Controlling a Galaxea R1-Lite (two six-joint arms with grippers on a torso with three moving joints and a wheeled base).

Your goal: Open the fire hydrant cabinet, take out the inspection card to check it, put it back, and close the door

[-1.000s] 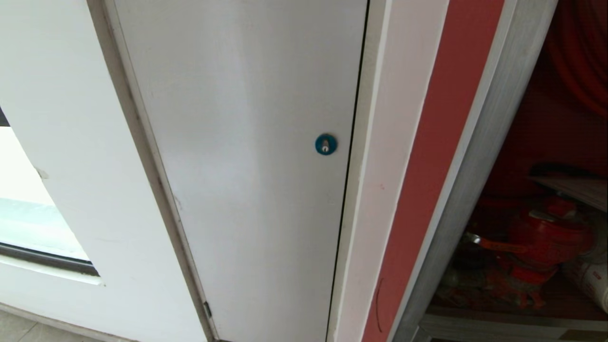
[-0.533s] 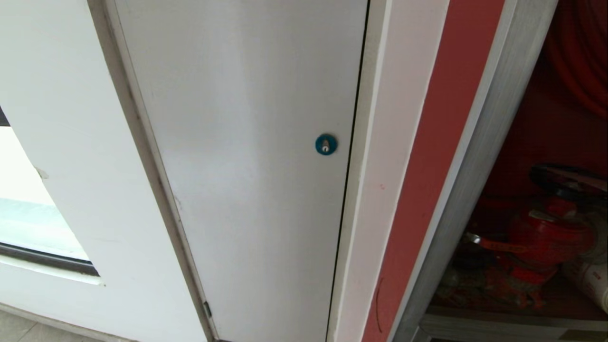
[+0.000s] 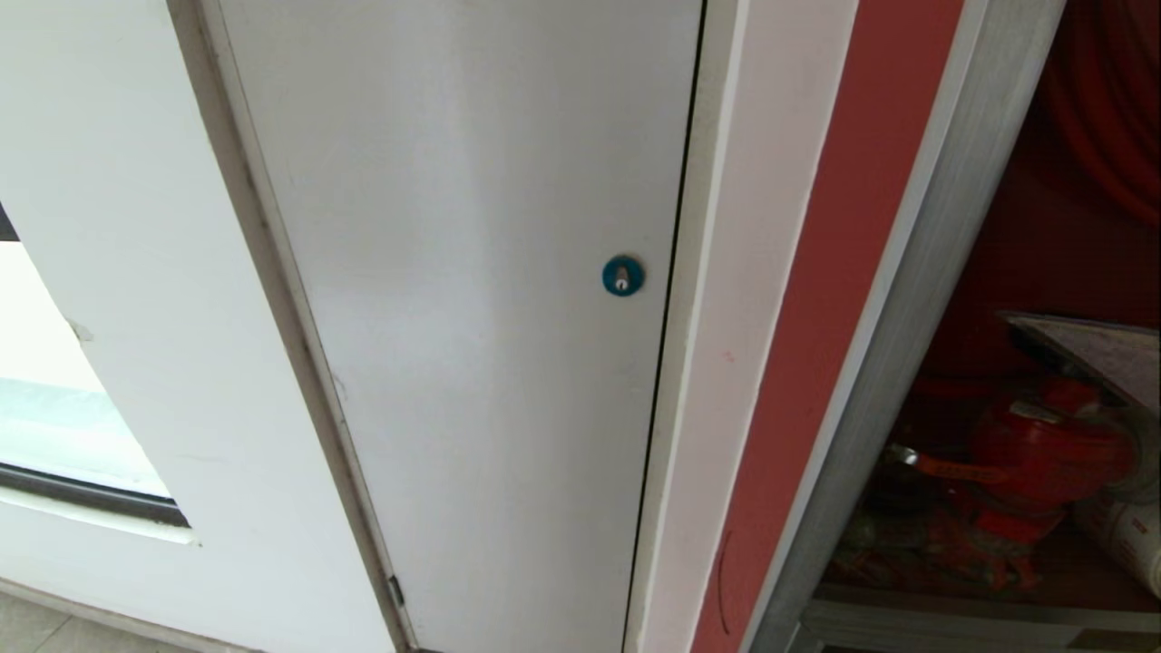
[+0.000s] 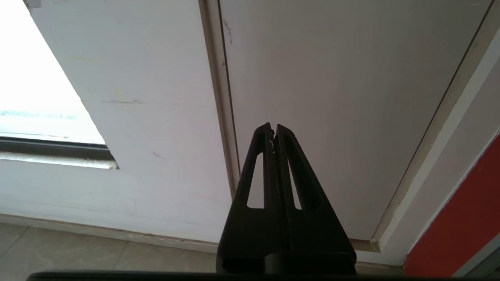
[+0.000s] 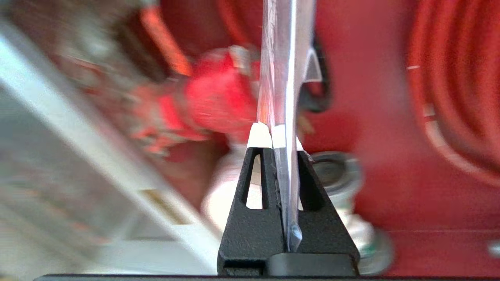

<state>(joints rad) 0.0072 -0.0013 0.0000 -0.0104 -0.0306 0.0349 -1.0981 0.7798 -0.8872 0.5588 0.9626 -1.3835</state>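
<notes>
Head view shows you mostly a plain grey-white panel (image 3: 472,299) with a round blue lock (image 3: 622,275), which is not part of the job. To its right stands the silver frame of the fire hydrant cabinet (image 3: 916,299), its red inside exposed, so the door is evidently swung open, though the door itself is out of sight. Low inside sits a red valve (image 3: 1052,453), with a white rolled hose (image 3: 1129,535) at the far right edge and coils of red hose (image 3: 1116,118) above.

You will find the inspection card (image 3: 1097,349) at the right edge of this view, a pale sheet tilted above the valve, only a corner of it showing.

Right wrist view explains why it hangs there: the right tool (image 5: 272,134) is closed on the card (image 5: 283,58), pinching it edge-on between white-tipped fingers (image 5: 259,136), so the sheet sticks straight out towards the red interior. Held by one edge like this, it stays flat and straight but could snag on the valve. Whether it is coming out or going back in cannot be told from here.

Left wrist view shows the left tool (image 4: 272,130) closed on nothing, parked low facing the grey-white panel and the wall beside it
</notes>
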